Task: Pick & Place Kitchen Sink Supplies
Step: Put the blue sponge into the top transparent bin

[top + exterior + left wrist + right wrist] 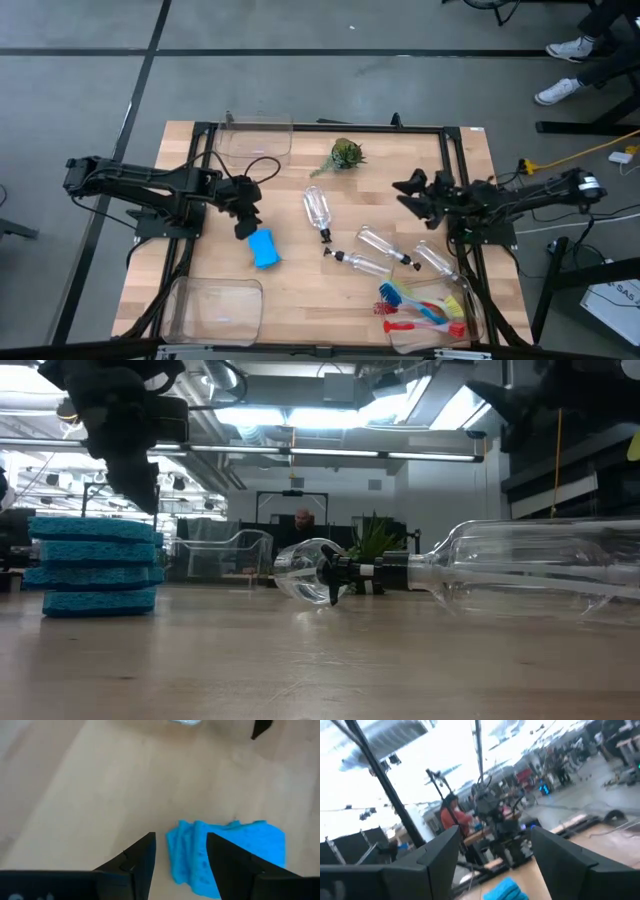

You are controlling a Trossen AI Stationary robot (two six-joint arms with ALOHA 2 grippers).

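- One blue sponge, four clear bottles lying on the table; three brushes in a clear bin.
- Left gripper hovers just above the sponge, fingers spread, empty.
- Right gripper raised away, fingers spread, empty.

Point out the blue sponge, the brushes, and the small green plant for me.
blue sponge [263,248]: high view, middle of its top face.
brushes [425,313]: high view, on the crossed handles.
green plant [346,154]: high view, centre of the leaves.

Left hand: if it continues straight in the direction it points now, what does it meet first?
Probably the blue sponge: the left hand, open, points down right over its edge. Depth is unclear.
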